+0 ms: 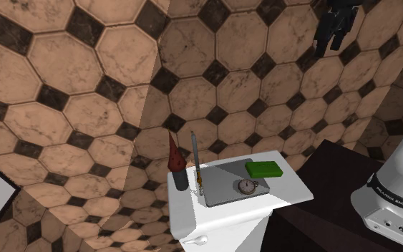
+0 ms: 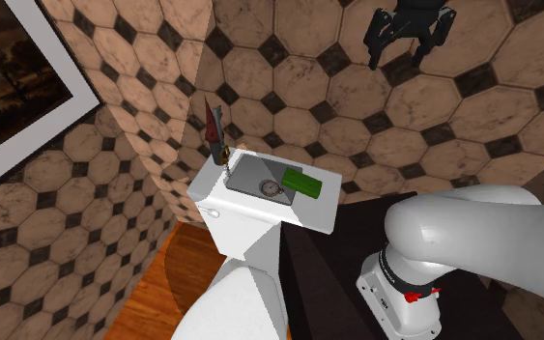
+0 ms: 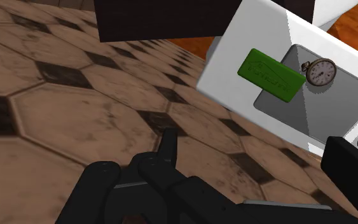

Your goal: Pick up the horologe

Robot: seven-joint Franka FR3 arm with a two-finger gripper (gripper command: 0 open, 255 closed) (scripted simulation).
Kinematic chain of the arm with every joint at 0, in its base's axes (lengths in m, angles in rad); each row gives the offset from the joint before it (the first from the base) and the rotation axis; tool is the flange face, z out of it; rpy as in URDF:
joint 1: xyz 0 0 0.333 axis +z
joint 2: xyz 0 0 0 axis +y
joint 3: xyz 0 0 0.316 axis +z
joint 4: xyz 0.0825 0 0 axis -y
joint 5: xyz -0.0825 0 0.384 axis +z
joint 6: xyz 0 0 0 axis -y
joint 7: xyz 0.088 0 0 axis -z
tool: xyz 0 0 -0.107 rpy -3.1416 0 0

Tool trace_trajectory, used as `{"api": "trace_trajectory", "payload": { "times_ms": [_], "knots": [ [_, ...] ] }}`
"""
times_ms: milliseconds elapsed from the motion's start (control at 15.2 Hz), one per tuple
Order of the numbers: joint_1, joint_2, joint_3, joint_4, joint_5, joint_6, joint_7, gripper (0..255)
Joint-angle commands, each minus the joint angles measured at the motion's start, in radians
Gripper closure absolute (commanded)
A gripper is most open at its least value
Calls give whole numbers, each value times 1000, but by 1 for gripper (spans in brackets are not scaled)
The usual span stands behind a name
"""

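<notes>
The horologe is a small round pocket watch (image 1: 247, 187) (image 2: 271, 187) (image 3: 321, 70) with a pale dial. It lies flat on a grey mat (image 1: 220, 177) (image 2: 247, 174) (image 3: 320, 111) on top of a white toilet tank (image 1: 296, 188) (image 2: 223, 208) (image 3: 234, 70). My black gripper (image 1: 328, 41) (image 2: 401, 53) (image 3: 260, 159) hangs open high above the tank, close to the tiled wall, with nothing between its fingers. In the wrist view the watch sits far ahead of the fingers, beside a green block.
A green block (image 1: 264, 169) (image 2: 300, 183) (image 3: 273, 74) lies next to the watch. A red cone-topped bottle (image 1: 176, 161) (image 2: 210, 121) and a thin grey rod (image 1: 194, 154) (image 2: 219, 130) stand at the tank's wall end. My dark stand (image 1: 336, 207) adjoins the tank.
</notes>
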Motion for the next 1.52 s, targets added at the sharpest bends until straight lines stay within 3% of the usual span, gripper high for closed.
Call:
{"api": "trace_trajectory", "payload": {
  "times_ms": [0,726,1452],
  "knots": [
    [0,0,0,0,0,0,0,0],
    [87,81,127,-249,84,324,27,0],
    [172,338,274,-365,149,693,60,0]
  ]
}}
